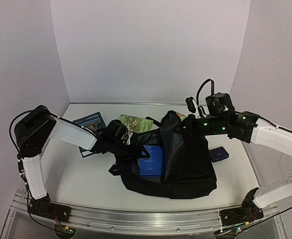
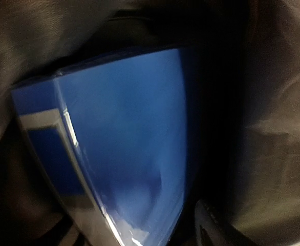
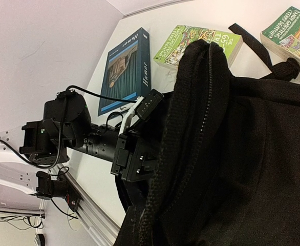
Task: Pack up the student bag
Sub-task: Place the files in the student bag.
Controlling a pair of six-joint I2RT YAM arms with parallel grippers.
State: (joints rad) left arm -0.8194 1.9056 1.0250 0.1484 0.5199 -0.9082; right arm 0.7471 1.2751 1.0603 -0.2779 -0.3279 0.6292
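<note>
The student bag [image 1: 196, 164] lies in the middle of the table, black, with its mouth facing left and its grey lining [image 2: 278, 154] showing. A glossy blue book [image 1: 153, 160] rests inside the mouth and fills the left wrist view [image 2: 134, 143]. My left gripper [image 1: 136, 151] reaches into the opening; one finger [image 2: 214, 228] shows at the lower right, a dark gap away from the book's edge, so the jaws stand open. My right gripper [image 1: 180, 128] is shut on the bag's upper zipper rim [image 3: 191, 133] and holds that flap up; its fingers are hidden by fabric.
A dark blue book [image 1: 88, 122] and a green paperback [image 1: 135, 123] lie behind the left arm. A second green book [image 3: 293, 31] sits by the bag's top loop. A small dark blue pouch [image 1: 219, 154] lies right of the bag. Walls close the back and sides.
</note>
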